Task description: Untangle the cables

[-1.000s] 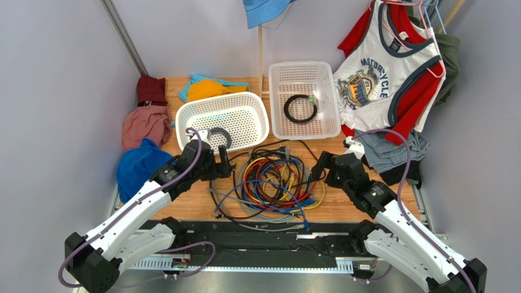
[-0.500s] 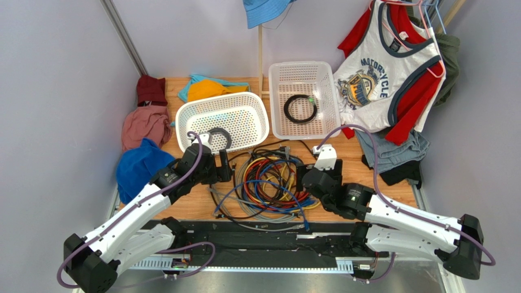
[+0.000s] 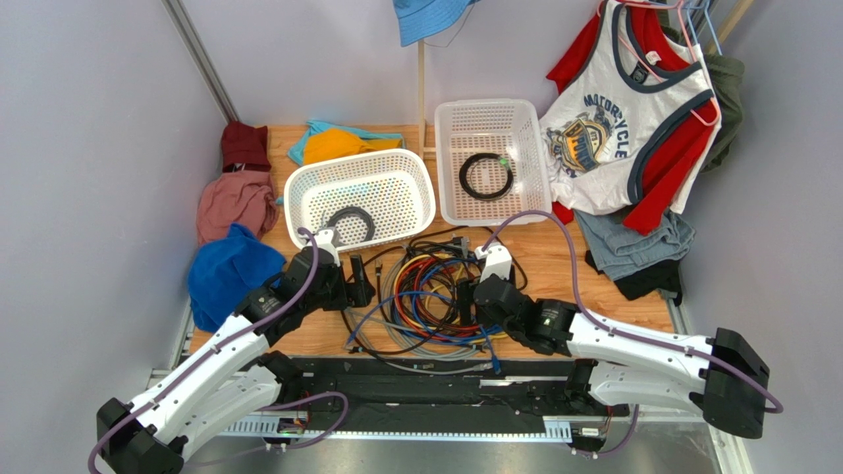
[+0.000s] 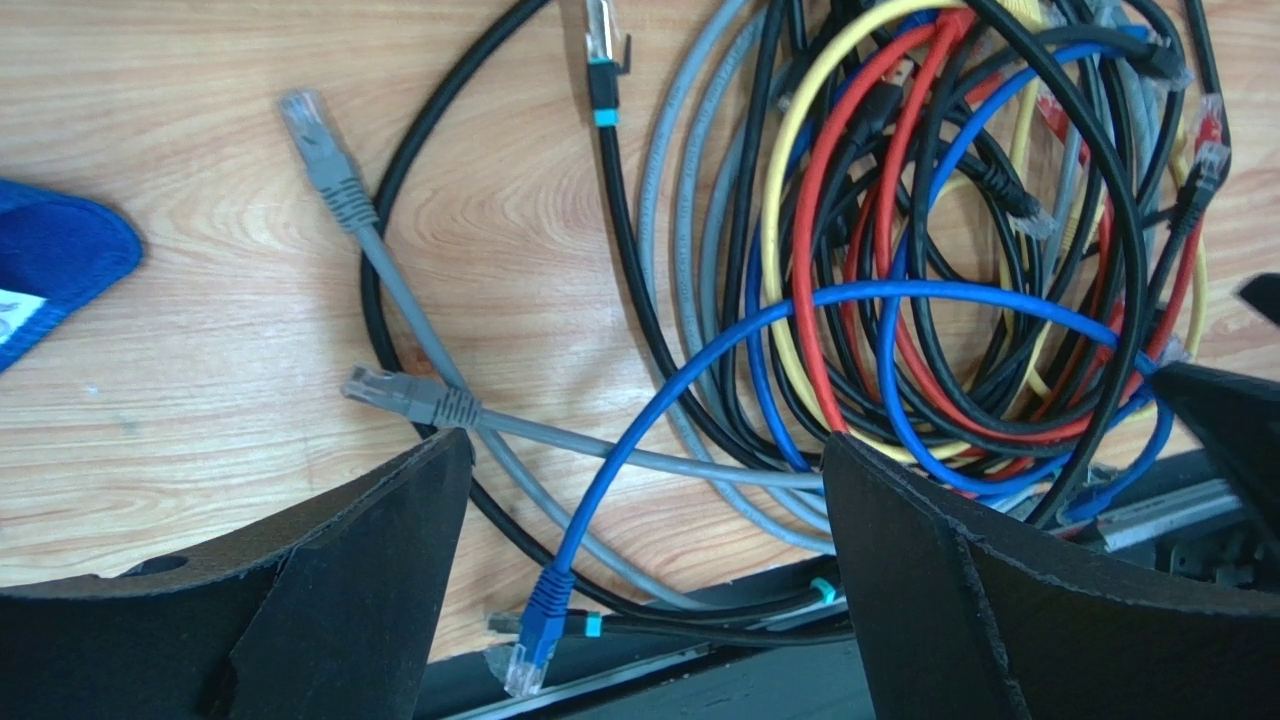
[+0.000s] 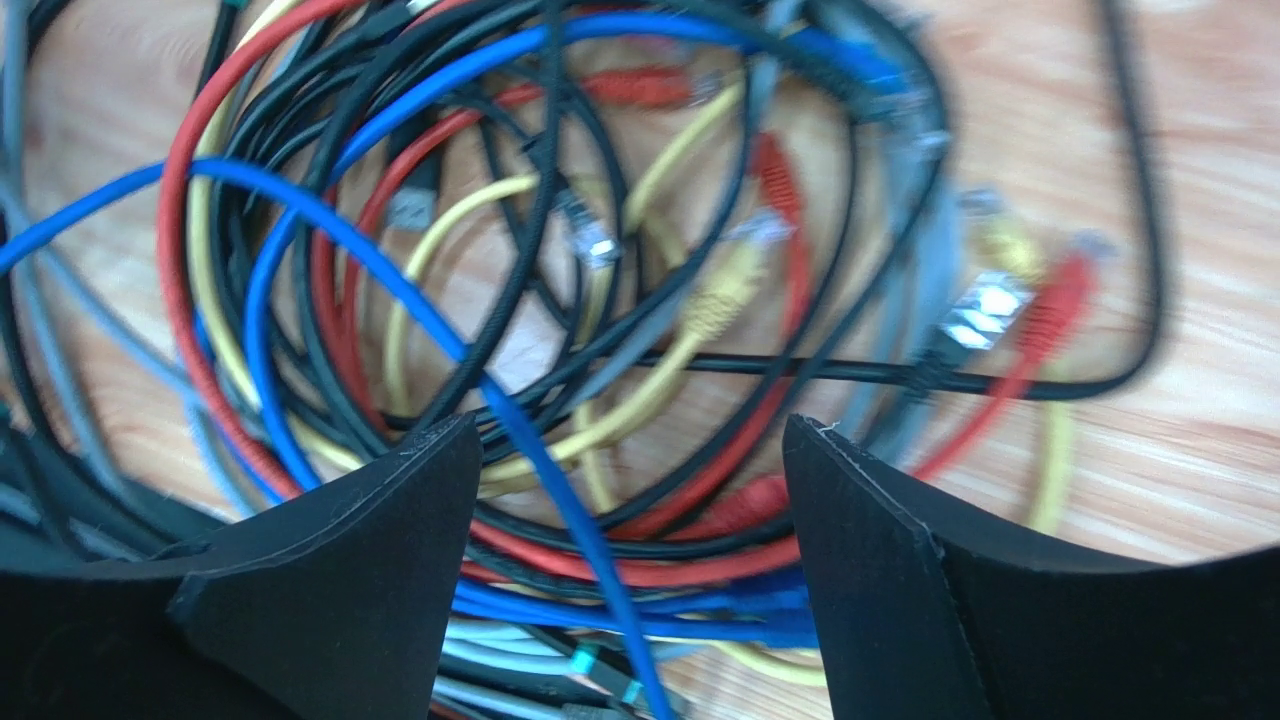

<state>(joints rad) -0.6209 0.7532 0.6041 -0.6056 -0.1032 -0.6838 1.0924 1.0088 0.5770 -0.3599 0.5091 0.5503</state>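
Many thin, smooth cables (image 3: pixel 425 296) lie in round loops on wood-grain tbl (image 4: pixel 196 300).

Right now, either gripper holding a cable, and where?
Nothing held. Left gripper and right gripper both stand open over the cables, no cord pinched.

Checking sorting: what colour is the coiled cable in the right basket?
Coiled cable is black; clearest in the top view.
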